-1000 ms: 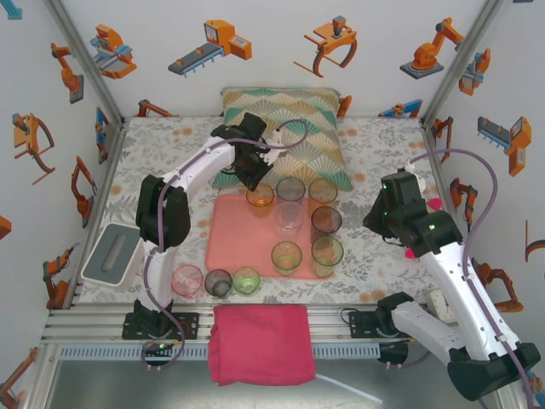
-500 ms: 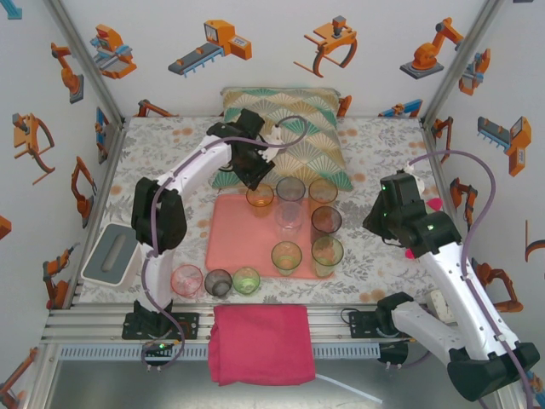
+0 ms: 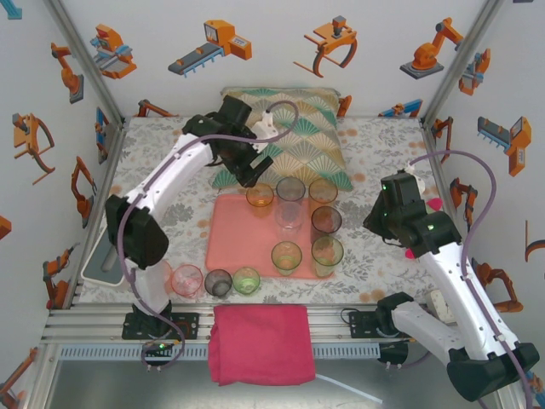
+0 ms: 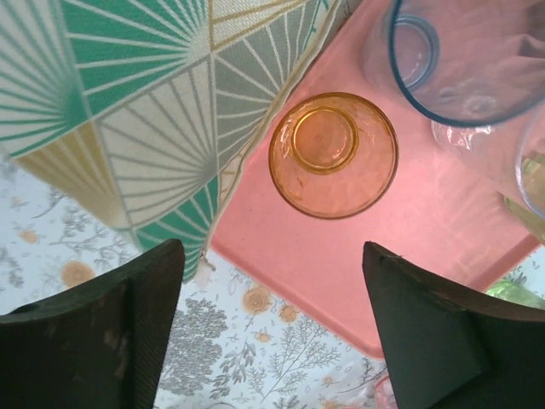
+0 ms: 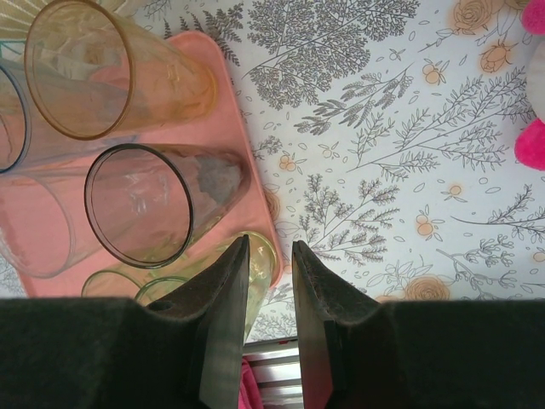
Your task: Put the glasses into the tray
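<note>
Now, you are looking at a pink glass [image 3: 187, 279], a grey glass [image 3: 218, 282] and a green glass [image 3: 246, 279] sitting off the tray [image 3: 234, 239], just beside its near left corner, nearest your left arm. Your left claw [image 4: 271, 247] is hanging wide open above the amber glass [image 4: 333, 154] in the far left corner, with bare tray lying between. Your right claw [image 5: 270, 243] is hovering narrowly open, empty.

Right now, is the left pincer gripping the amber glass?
No, the left pincer is open and apart from the amber glass, which stands free on the tray.
</note>
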